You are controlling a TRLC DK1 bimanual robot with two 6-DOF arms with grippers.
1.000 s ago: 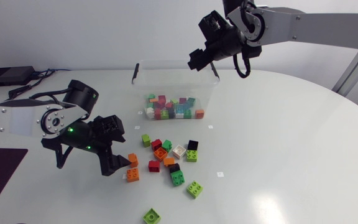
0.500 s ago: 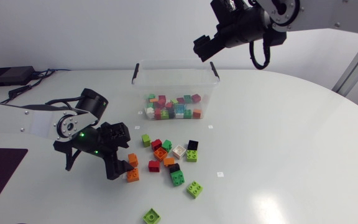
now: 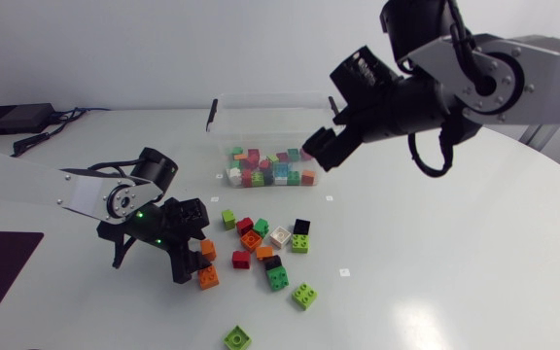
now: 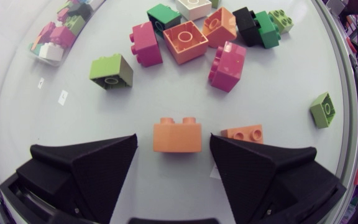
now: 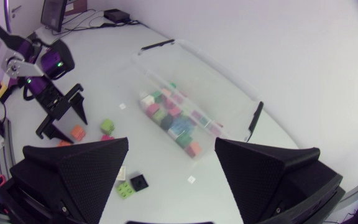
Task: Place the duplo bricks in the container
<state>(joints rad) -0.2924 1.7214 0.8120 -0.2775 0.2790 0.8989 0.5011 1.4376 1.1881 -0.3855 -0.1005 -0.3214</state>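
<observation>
**Duplo sort: partly done, left pick lined up**

Left gripper: fingers are held apart and nothing is clamped. An orange brick sits between them, with a gap seen on each side. A second orange brick lies just beside one fingertip, partly hidden by it.

Right gripper: fingers are spread wide and empty. It is held above the table, with the container below and ahead of it.

Progress: a layer of mixed bricks is already seen in the container, so the job is judged roughly half done. A loose cluster of about a dozen pieces is left just ahead of the left gripper. One lime brick lies beyond the cluster. Another lime brick lies well apart, near the table's front edge.

Room:
- Bare table is open on the far side of the cluster from the left gripper.
- Cluster pieces are packed, several touching, so outer pieces are judged easier picks.
- The second orange brick is likely to be nudged when the fingers close.
- The container walls stand tall, so release from above the rim is called for.
- One end of the container has the right gripper in front of it, so the left arm's drop path is judged tight there
</observation>
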